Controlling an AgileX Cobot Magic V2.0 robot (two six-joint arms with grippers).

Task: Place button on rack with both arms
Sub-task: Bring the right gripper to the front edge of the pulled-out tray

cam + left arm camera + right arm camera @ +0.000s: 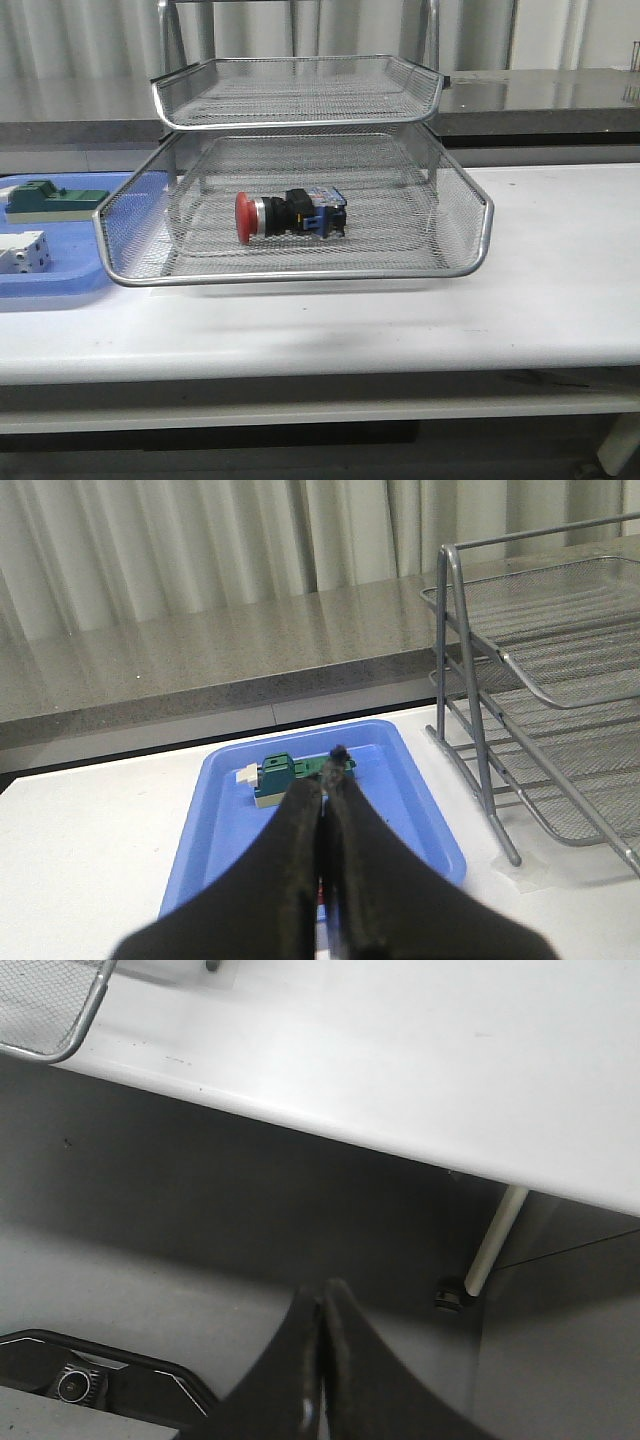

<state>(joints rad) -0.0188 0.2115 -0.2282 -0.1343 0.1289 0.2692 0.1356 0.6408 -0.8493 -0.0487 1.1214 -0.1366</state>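
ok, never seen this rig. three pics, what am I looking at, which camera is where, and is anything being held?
It is a two-armed table robot, and each picture comes from a different camera. The front view looks forward over the white table. There the silver wire rack stands, with the red-headed button lying on its side in the lower tray visible here. Beside the rack, a blue tray holds a green block and a white block.

The other two pictures come from cameras on the wrists. The left gripper is held back in front of the blue tray, pointing towards it, fingers closed together. The right gripper is off the table's edge, looking at the floor, also closed. Neither holds anything, as far as the pictures show.
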